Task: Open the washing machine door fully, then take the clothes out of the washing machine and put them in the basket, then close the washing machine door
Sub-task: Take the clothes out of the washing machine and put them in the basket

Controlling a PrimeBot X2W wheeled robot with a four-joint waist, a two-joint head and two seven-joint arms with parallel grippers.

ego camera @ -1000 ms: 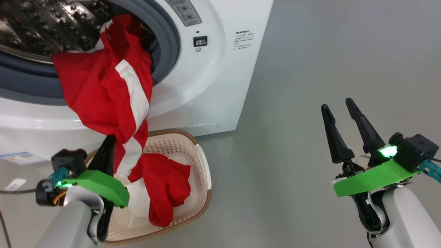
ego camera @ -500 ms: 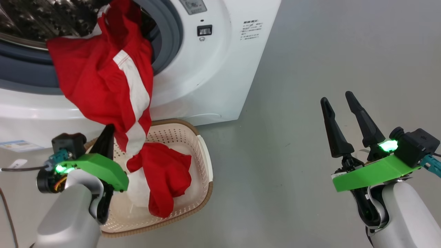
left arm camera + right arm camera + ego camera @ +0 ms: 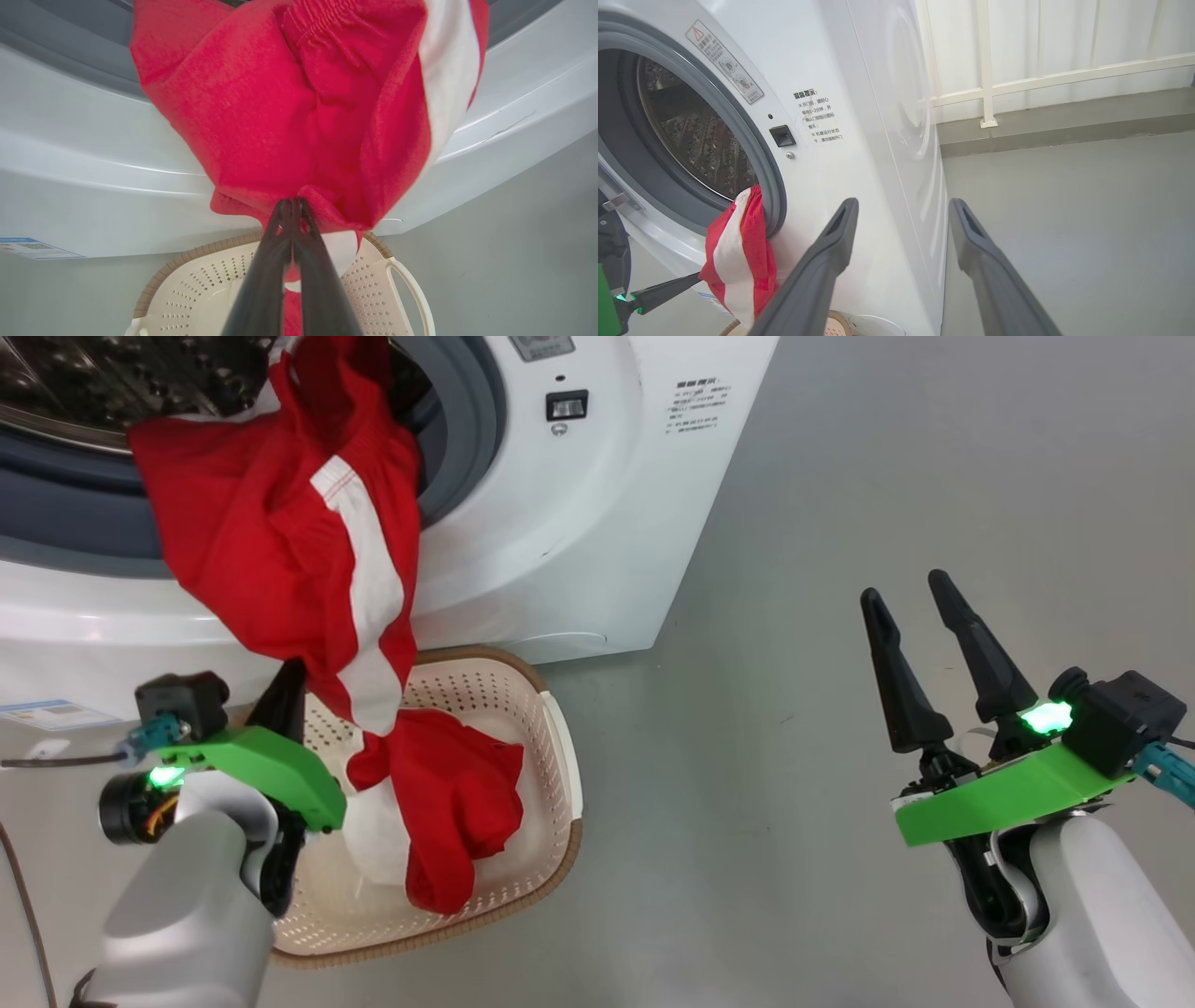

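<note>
A red garment with a white stripe, one of the clothes [image 3: 280, 523], hangs out of the washing machine [image 3: 579, 523] drum, over the grey gasket and down into the basket [image 3: 537, 709]. More red and white cloth [image 3: 457, 812] lies in the basket. My left gripper [image 3: 294, 677] is shut on the hanging garment's lower edge, just above the basket's left rim; in the left wrist view its fingers [image 3: 290, 203] pinch the red hem over the basket [image 3: 201, 289]. My right gripper [image 3: 903, 590] stands open and empty over the floor at the right. The washing machine door is open, partly in view at the left edge of the right wrist view.
A blue label sticker [image 3: 56, 714] sits on the machine's lower front at the left. Bare grey floor [image 3: 794, 709] spreads between the basket and my right arm. A white railing [image 3: 985, 88] on a low kerb stands behind the machine.
The whole head view has shifted up and slightly right, so the camera has moved. My left gripper stays shut on the garment; my right gripper stays open.
</note>
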